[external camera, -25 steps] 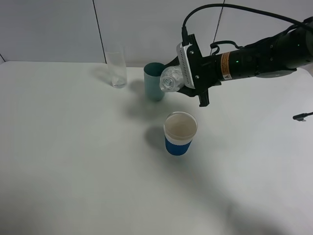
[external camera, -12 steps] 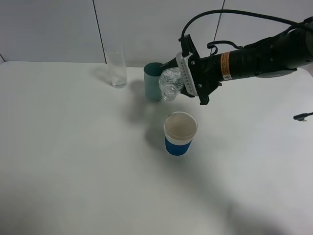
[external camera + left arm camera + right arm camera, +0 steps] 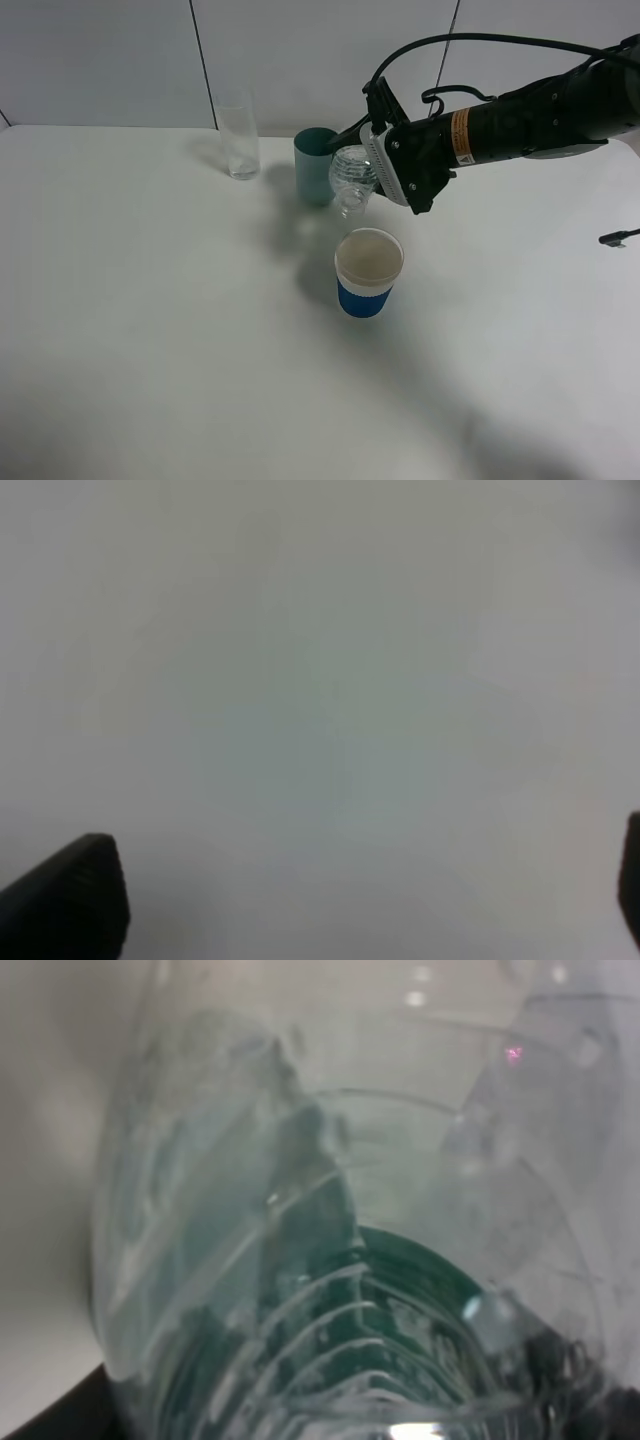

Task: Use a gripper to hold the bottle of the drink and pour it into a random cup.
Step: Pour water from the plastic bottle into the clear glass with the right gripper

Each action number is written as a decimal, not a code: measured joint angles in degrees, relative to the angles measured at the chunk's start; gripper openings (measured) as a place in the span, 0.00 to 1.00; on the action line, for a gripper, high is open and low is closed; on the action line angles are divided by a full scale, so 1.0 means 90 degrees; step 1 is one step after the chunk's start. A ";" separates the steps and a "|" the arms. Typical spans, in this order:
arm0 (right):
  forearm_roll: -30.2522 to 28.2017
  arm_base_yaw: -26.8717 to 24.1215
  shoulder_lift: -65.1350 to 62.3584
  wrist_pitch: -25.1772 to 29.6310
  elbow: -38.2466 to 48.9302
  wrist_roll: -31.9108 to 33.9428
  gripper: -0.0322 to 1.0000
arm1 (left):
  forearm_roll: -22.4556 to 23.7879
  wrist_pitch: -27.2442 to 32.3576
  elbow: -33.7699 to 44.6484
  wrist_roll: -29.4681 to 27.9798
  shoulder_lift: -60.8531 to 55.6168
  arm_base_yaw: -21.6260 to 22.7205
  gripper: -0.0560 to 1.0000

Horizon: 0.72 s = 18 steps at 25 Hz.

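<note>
The right claw (image 3: 373, 165) is shut tight around the bottle of the drink (image 3: 350, 180). The bottle is up in the air and tipped over, with its neck pointing down. Its mouth hangs close above the far rim of the cup (image 3: 368, 272). The cup stands on the white worktop (image 3: 150, 350). Behind it is a teal tumbler (image 3: 312, 168), and further left a tall clear glass (image 3: 240, 142). The left claw (image 3: 345, 900) is wide open and holds nothing. Its 2 fingers (image 3: 65, 900) show over bare worktop.

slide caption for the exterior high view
Right gripper holds the clear bottle tilted mouth-down toward the blue-banded cup on the white table.
</note>
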 joint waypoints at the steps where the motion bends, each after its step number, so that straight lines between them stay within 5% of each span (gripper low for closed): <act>1: -0.0018 0.0000 0.0000 0.0000 0.0000 0.0000 0.58 | 0.0000 0.0000 0.0000 0.0000 0.0000 0.0000 0.99; 18: -0.0021 0.0000 0.0000 0.0484 0.0000 -0.0970 0.58 | 0.0000 0.0000 0.0000 0.0000 0.0000 0.0000 0.99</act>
